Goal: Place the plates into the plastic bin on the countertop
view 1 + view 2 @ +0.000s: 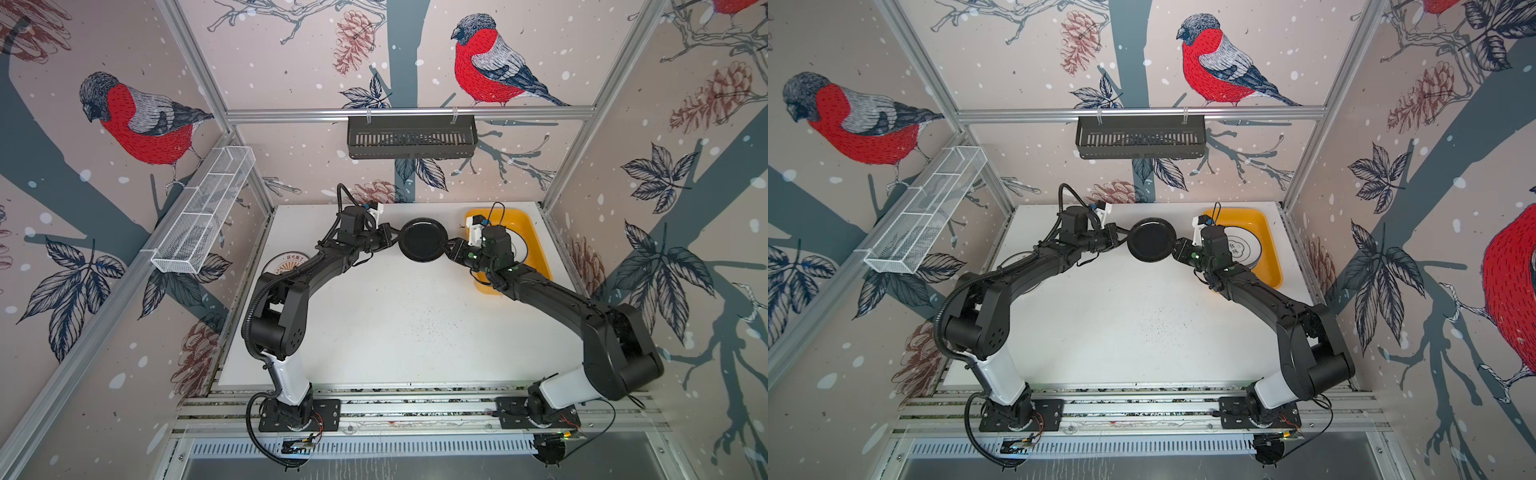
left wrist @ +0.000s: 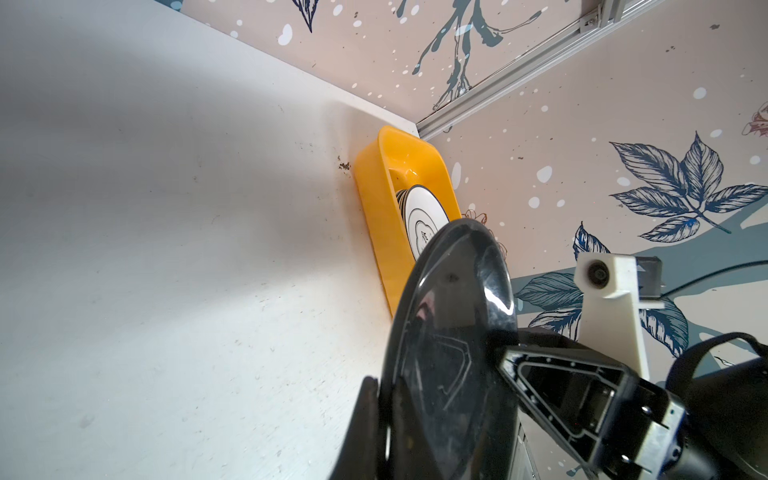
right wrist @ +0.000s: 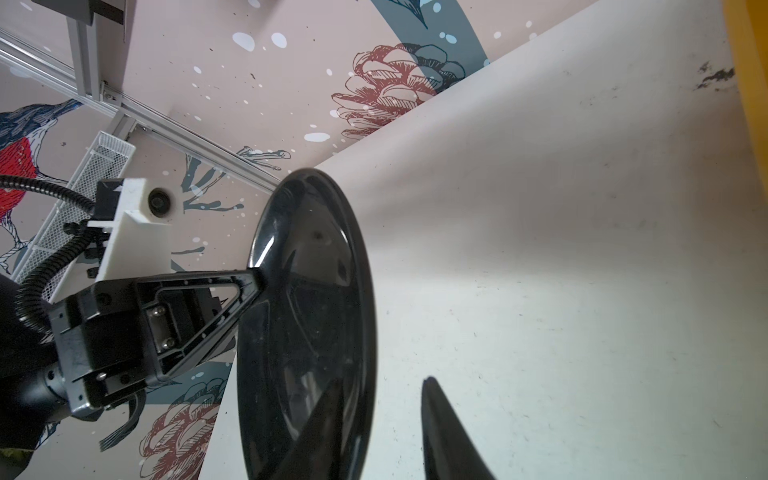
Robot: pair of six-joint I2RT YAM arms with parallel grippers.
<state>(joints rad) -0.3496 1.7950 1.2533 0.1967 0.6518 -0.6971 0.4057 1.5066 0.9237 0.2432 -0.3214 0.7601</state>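
White mesh rack [image 1: 199,216]: left wall, centre-left of frame.
Left gripper [image 1: 397,237]: clamped on the left rim of the black plate [image 1: 424,241].
Black plate: upper centre, held above the countertop [image 1: 415,328], between both grippers.
Right gripper [image 1: 451,246]: jaws part-way apart astride the plate's right rim, one finger [image 3: 444,436] clear of it.
Plastic bin [image 1: 517,216]: upper right on the countertop, stacked plates [image 1: 1246,249] inside.

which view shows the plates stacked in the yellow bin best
Left wrist view: the plate stack shows layered rims and top face in the plastic bin, one edge behind the black plate. In both top views the right arm covers much of it. Right wrist view: only bin wall.
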